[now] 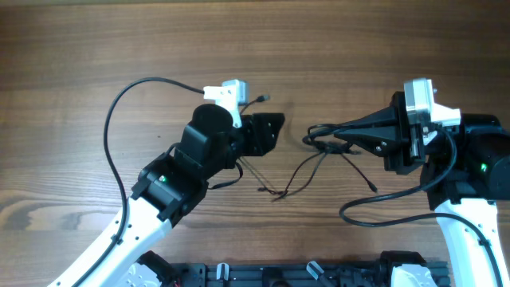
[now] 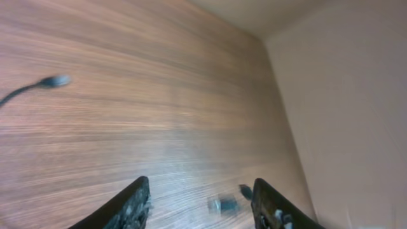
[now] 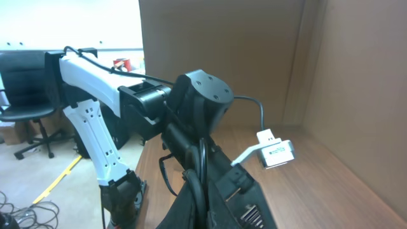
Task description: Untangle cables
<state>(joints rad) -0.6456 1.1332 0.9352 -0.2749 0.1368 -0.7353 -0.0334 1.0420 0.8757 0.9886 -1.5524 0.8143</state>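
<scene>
Well off every table (image 1: 358, 48) edge, the left tool (image 1: 275, 133) stands open and the right tool (image 1: 314, 132) pinches the cables (image 1: 328, 148).

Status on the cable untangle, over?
Left gripper open, empty. Right gripper shut on cables, loose strands trailing toward left arm. Nothing in the way.

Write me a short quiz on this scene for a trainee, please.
1. True or false: the left pincer grips the cables.
2. The plug in the left wrist view lies: A) on the table; B) in a pincer; C) in a box.
3. Which pincer is shut on the cables?
Key: 1 false; 2 A; 3 the right pincer.
</scene>
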